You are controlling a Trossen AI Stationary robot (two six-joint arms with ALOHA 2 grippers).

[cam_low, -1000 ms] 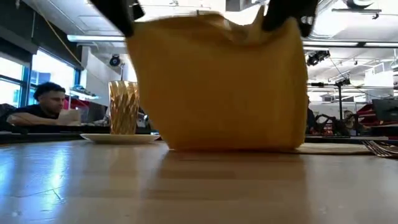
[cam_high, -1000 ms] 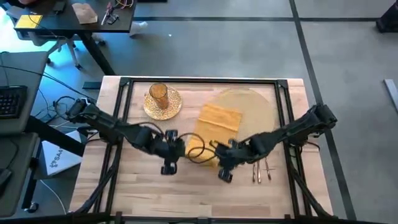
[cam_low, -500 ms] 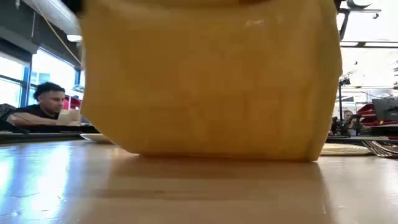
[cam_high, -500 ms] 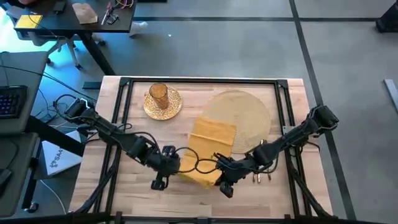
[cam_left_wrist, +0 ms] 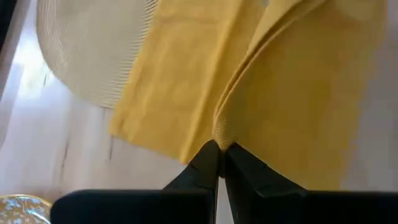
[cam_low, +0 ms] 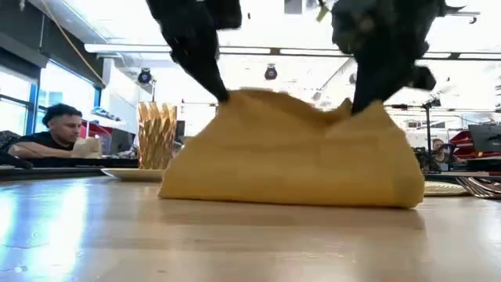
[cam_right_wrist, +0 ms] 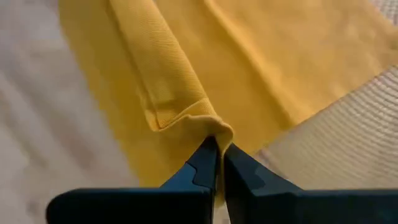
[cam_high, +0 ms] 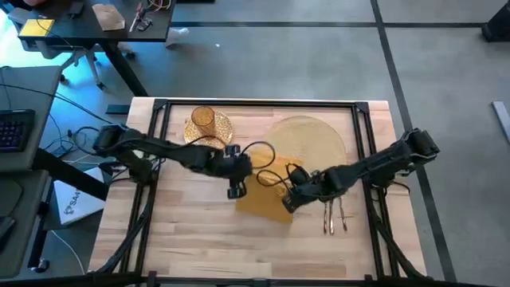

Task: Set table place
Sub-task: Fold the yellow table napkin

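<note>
The yellow cloth napkin [cam_high: 267, 199] lies on the table [cam_high: 183, 239], near the woven placemat [cam_high: 307, 143], and rises to a ridge at its top [cam_low: 290, 106]. My left gripper [cam_left_wrist: 219, 152] is shut on the ridge's left end. My right gripper [cam_right_wrist: 217, 149] is shut on its right end. The amber glass [cam_high: 203, 119] stands on the gold plate [cam_high: 209, 131] at the far left. Copper cutlery [cam_high: 335, 217] lies right of the napkin. My left gripper pinches a folded corner of the napkin [cam_left_wrist: 221, 132] between its two fingertips, slanting down from above. More than one layer shows there. The corner is lifted; the cloth slopes down from it, and its lower part [cam_low: 235, 188] lies on the table. My right gripper pinches the napkin's other raised corner [cam_right_wrist: 214, 127] at the hemmed edge between its fingertips, slanting down from above. The cloth sags slack between the two holds, and its lower part [cam_low: 376, 192] rests on the table.
The black frame rail [cam_high: 255, 104] runs around the tabletop. Bare wood [cam_high: 199, 247] shows toward the near edge. A person [cam_low: 59, 133] sits beyond the table's far left. A dark desk [cam_high: 96, 24] stands off the table's far left.
Both grippers first drew the napkin off the placemat toward the near edge, hanging like a curtain. They then went back toward the far edge and down. The napkin's held edge has folded over, and its lower part now lies on the table.
</note>
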